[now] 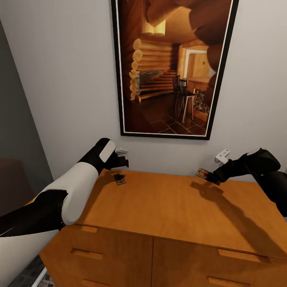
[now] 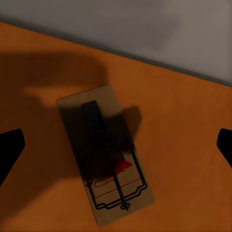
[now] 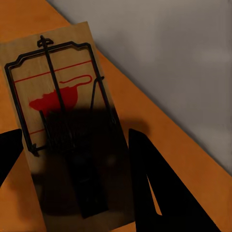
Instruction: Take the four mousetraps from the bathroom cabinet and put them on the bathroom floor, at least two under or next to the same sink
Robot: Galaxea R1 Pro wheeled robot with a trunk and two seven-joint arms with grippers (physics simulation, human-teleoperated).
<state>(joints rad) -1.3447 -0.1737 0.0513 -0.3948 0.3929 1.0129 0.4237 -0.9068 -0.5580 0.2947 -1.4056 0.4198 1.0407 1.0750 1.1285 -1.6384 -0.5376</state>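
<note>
1. My left hand (image 1: 120,161) hangs spread wide above a mousetrap (image 1: 119,178) lying flat near the back left of the cabinet (image 1: 167,211) top, its fingertips (image 2: 9,150) well clear on either side.
2. My right hand (image 1: 212,177) pinches a second mousetrap (image 1: 202,173) by one end at the back right, near the wall (image 1: 59,79).
3. A framed picture (image 1: 171,67) hangs above.

I see a pale grey wall (image 1: 59,79) carrying a black-framed picture (image 1: 171,67) of a log interior, lit evenly.
</note>
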